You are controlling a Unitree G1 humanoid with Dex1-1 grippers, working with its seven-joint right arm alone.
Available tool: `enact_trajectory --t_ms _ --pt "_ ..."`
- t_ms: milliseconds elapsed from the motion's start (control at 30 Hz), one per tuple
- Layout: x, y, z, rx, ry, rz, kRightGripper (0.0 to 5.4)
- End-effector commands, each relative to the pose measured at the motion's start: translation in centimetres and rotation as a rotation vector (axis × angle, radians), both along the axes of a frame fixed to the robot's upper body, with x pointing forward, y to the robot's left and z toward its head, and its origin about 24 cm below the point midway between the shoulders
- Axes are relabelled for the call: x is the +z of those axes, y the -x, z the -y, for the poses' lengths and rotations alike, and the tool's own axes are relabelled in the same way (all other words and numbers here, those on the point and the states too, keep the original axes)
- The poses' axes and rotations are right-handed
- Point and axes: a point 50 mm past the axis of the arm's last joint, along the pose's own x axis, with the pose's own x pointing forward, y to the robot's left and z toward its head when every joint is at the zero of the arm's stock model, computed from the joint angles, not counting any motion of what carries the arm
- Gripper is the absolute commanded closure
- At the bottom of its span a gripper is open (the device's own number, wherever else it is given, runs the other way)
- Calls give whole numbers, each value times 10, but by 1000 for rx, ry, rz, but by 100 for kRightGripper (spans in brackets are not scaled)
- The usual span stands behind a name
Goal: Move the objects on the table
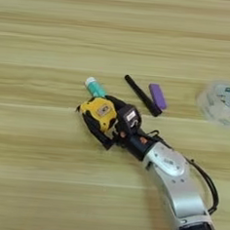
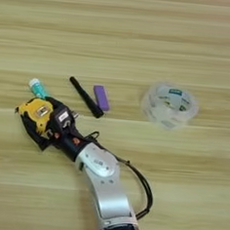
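While your right gripper (image 1: pixel 102 122) reaches in on its silver forearm (image 1: pixel 172 182) from the lower right corner, its 2 black fingers (image 1: pixel 98 134) are pinched on the yellow-and-black tape measure (image 1: pixel 100 113), 1 finger along the near side of the case, the other on its far side. You have the tape measure held just above the table (image 1: pixel 43 180), left of centre, and it serves as your landmark. The white tube (image 1: pixel 94 87) lies just beyond the tape measure, teal label up, white cap pointing away and to the left; its near end is hidden behind the tape measure and gripper, so contact cannot be read. A black marker (image 1: pixel 142 95) lies to the right of and slightly beyond the tape measure, slanted, near end pointing right. A small purple block (image 1: pixel 157 96) sits just right of the marker, touching or nearly touching at the marker's near end. Well to the right of the tape measure, a clear roll of tape (image 2: pixel 169 105) lies flat. A black cable (image 2: pixel 140 185) loops off the forearm's right side.
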Motion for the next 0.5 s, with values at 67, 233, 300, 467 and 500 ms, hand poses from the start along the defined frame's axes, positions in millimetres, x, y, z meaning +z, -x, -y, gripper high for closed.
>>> enact_trajectory --t_ms 67,233,300,467,500 --pt "52 -22 4 -54 -88 215 131" --pt "67 -43 26 -211 -155 269 131" --pt "65 -48 30 -251 -150 275 131" --pt "58 -57 36 -302 -144 262 131" --pt "56 -59 38 -309 -143 261 131"
